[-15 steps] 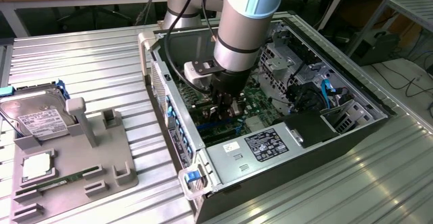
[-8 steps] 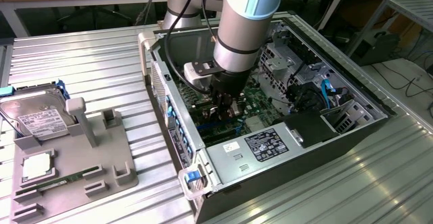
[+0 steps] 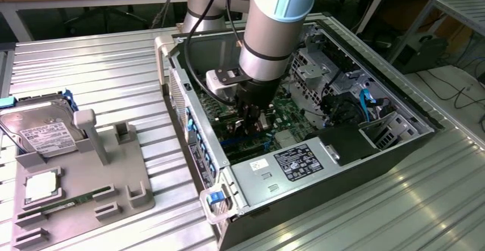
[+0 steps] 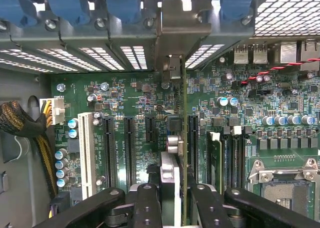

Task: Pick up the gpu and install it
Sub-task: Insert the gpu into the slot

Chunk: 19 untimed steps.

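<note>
I had the black two-fingered gripper (image 4: 172, 200) clamped on the thin dark gpu card (image 4: 183, 138), held edge-on over the green motherboard's (image 4: 135, 95) black slots inside the open grey computer case (image 3: 333, 166), mid-install, needing careful alignment.

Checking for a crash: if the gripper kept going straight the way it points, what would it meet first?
Probably the green motherboard: the gripper, shut on the thin dark gpu card, points at its black slots. Depth is unclear.
</note>
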Each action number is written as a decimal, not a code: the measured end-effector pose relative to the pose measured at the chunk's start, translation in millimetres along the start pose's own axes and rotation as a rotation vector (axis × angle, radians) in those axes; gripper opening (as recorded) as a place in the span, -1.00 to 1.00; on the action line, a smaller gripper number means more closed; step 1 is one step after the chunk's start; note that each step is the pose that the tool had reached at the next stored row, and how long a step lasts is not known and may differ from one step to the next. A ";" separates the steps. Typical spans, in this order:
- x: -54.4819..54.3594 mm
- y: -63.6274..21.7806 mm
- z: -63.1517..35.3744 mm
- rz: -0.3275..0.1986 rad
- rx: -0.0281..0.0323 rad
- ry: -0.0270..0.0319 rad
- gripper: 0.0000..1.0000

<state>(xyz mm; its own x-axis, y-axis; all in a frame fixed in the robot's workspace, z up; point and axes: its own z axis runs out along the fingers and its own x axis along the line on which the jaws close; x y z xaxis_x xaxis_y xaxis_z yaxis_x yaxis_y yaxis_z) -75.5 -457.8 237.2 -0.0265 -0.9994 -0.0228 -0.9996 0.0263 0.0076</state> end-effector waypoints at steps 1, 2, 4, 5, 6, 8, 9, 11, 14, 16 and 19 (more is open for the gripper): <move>0.0 0.0 0.0 0.000 0.0000 0.0000 -0.44; 0.0 0.0 0.0 0.000 0.0000 0.0000 -0.44; 0.0 0.3 0.0 0.000 0.0001 -0.0001 -0.44; 0.0 0.3 -0.7 0.000 0.0002 -0.0004 -0.44; -0.1 0.3 -0.9 0.000 0.0002 -0.0004 -0.44; -0.1 0.4 -1.0 0.000 0.0002 -0.0003 -0.44; -0.1 0.4 -1.3 0.000 0.0000 -0.0001 -0.44; -0.2 0.4 -2.1 0.000 0.0000 -0.0001 -0.44; -0.2 0.4 -2.4 0.000 0.0001 -0.0002 -0.44; -0.2 0.4 -2.4 0.000 0.0001 -0.0002 -0.44; -0.2 0.4 -2.8 -0.001 -0.0001 0.0003 -0.44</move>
<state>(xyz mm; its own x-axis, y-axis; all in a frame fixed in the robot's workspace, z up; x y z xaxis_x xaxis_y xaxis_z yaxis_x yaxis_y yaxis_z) -75.9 -457.6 240.0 -0.0254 -0.9994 -0.0225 -0.9997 0.0252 0.0077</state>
